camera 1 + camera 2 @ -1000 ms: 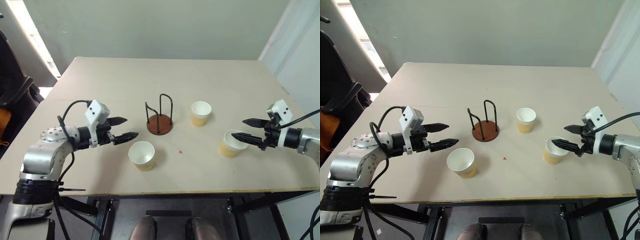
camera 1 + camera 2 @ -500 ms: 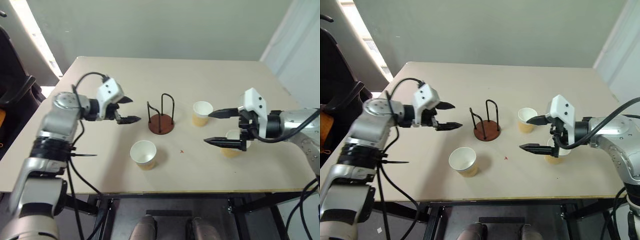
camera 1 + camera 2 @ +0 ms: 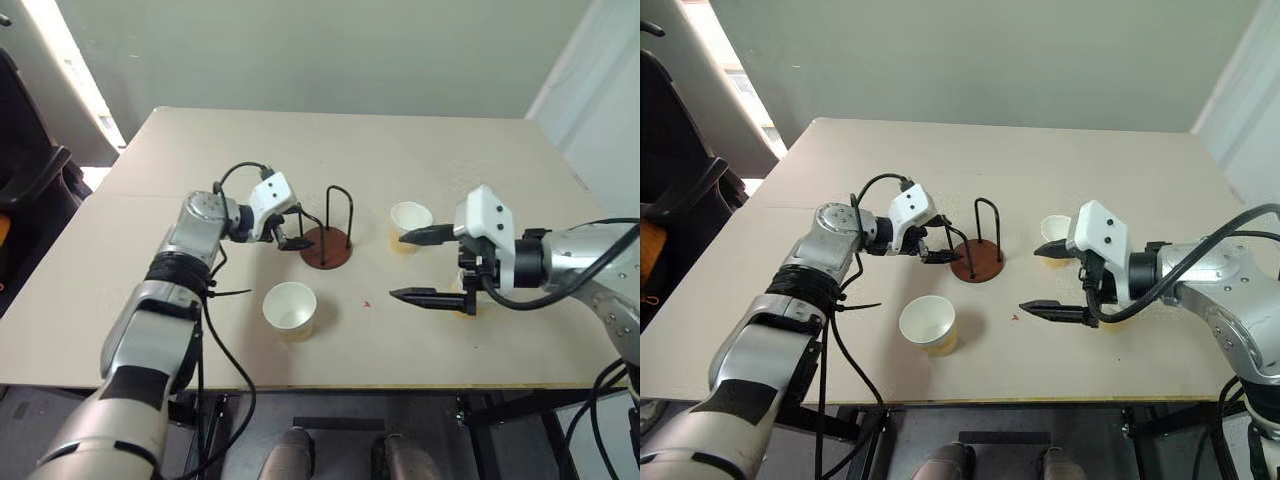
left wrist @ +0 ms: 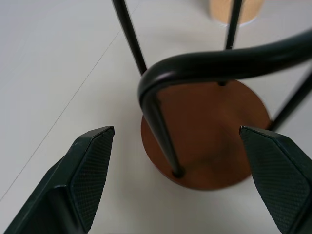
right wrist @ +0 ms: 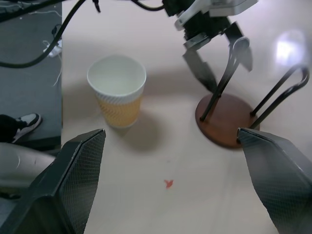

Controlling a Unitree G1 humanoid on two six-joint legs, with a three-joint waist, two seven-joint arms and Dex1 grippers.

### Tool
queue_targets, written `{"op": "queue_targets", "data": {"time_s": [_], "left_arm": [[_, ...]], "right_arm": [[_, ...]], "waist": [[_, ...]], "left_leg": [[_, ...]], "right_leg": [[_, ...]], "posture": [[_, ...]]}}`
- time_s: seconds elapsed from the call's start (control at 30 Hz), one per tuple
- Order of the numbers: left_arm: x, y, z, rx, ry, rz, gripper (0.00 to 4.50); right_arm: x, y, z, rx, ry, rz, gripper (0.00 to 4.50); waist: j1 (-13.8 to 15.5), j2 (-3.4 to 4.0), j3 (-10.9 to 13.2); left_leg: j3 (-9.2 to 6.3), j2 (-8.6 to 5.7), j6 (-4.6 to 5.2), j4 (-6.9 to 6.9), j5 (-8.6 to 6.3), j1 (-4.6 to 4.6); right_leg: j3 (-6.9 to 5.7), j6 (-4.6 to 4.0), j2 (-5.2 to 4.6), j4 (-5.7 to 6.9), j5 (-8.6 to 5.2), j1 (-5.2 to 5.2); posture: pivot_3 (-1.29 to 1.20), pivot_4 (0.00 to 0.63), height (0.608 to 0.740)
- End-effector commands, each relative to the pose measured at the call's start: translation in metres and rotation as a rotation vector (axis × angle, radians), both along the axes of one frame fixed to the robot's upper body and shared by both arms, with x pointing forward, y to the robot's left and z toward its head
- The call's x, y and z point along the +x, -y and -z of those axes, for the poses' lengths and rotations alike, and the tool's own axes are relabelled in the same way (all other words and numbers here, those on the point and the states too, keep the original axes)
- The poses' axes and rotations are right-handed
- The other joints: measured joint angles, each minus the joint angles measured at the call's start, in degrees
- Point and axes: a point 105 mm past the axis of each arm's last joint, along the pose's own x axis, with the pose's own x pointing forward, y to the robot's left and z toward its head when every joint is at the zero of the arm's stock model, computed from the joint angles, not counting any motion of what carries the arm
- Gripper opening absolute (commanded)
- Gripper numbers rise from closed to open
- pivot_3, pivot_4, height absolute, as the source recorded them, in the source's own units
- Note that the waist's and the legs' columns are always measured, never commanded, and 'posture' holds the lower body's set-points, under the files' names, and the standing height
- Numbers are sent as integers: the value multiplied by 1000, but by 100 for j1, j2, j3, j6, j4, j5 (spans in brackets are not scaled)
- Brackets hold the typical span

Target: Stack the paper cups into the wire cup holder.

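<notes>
the wire cup holder is standing empty near the middle of the pale table, its dark loops rising upright from the reddish-brown disc. the left claw is hovering at the holder's left side with its fingers spread wide, one wire loop sitting right between them, gripping nothing. the right claw is hanging over the table to the holder's right, also gaping open and empty. one paper cup is sitting upright in front of the holder, toward the near edge. a second cup is standing right of the holder, just behind the right claw's upper finger, and a third cup is mostly being hidden behind that claw. a small red mark is lying on the table between the front cup and the right claw.
</notes>
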Motion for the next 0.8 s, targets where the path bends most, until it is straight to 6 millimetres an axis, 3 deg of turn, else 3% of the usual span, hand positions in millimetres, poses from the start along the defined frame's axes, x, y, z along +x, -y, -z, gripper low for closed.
{"op": "queue_targets", "data": {"time_s": [0.03,0.13,0.3,0.43,0.63,0.8], "left_arm": [[6,9,-20,-33,81,4,4035],[0,18,-17,-69,63,58,3176],[-8,17,-15,-95,32,99,1310],[-22,28,-24,-137,9,208,35],[-54,69,-48,-204,-18,437,35],[-84,96,-49,-168,-72,628,35]], "right_arm": [[-6,2,-11,4,53,6,4500],[-7,5,-11,-1,53,24,4500],[-8,8,-10,-7,48,39,4500],[-6,13,-10,-16,48,52,4500],[-3,25,-8,-50,43,89,4500],[-5,42,1,-113,9,126,4500]], "waist": [[1,0,0],[1,0,0],[0,0,0],[0,0,0],[56,0,0],[69,1,0]], "left_leg": [[2,0,0,1,0,0],[6,-3,0,10,1,0],[15,-5,-1,40,1,-2],[19,-6,-1,72,-1,-10],[16,-16,49,93,-30,-19],[19,-23,46,98,-29,-21]], "right_leg": [[1,2,0,0,0,0],[4,12,2,3,-1,2],[12,29,4,11,-6,5],[16,37,6,14,-10,8],[20,45,-4,13,-6,13],[21,52,-15,11,-6,17]], "posture": [[0,150,740],[0,150,740],[0,150,740],[0,150,740],[0,150,740],[0,150,740]]}}
